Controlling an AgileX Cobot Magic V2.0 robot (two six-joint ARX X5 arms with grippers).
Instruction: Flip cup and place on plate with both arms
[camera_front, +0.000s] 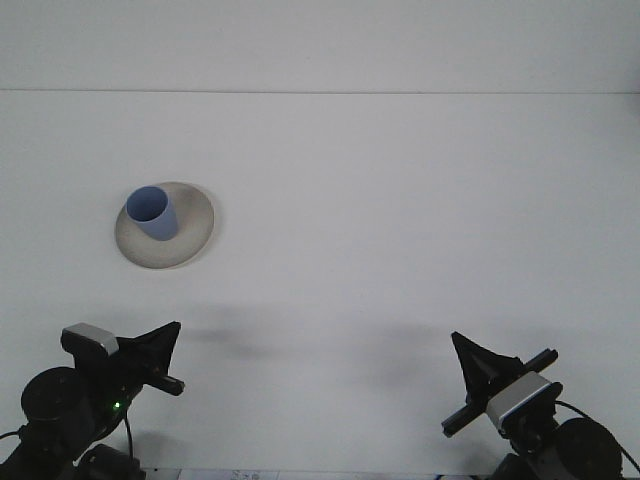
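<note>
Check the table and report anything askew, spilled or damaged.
Nothing stands out. The blue cup stands mouth-up on the plate, slightly left of centre, with no spill visible. Both end effectors, left and right, sit near the table's front edge, away from it.

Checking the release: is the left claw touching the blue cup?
Apart. The front view shows the left claw low near the table edge, bare table between it and the cup.
</note>
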